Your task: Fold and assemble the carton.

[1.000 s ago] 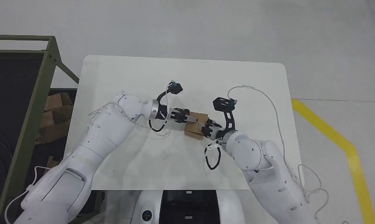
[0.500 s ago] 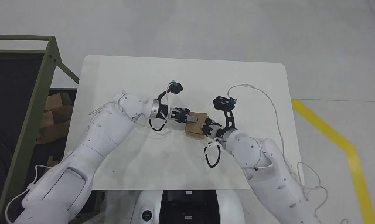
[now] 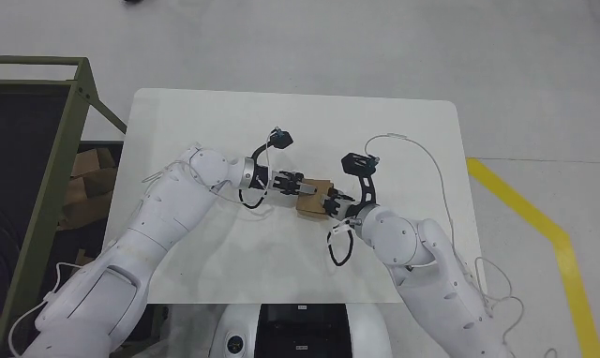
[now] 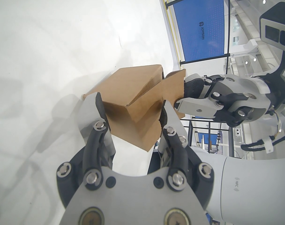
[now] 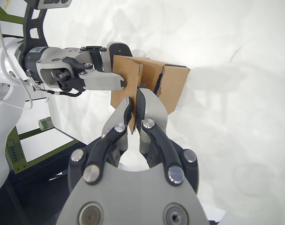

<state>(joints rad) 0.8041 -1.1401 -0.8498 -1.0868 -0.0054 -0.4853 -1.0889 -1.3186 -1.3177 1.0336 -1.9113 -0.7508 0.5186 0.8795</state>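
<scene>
Cardboard carton (image 5: 173, 83) at mid-bench (image 3: 187, 133), gripped from both sides: left pincer (image 4: 132, 99) clamps its body, right pincer (image 5: 135, 97) pinches a flap, forearms converging.

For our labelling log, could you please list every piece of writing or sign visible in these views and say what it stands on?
Brown cardboard carton: no print visible.
Blue wall panel: white brand lettering, not quoted.
White arm shell: small grey mark with letters, not quoted.
Green metal frame: label with battery sign and a word, not quoted.
Grey wrist sticker: too small.
</scene>
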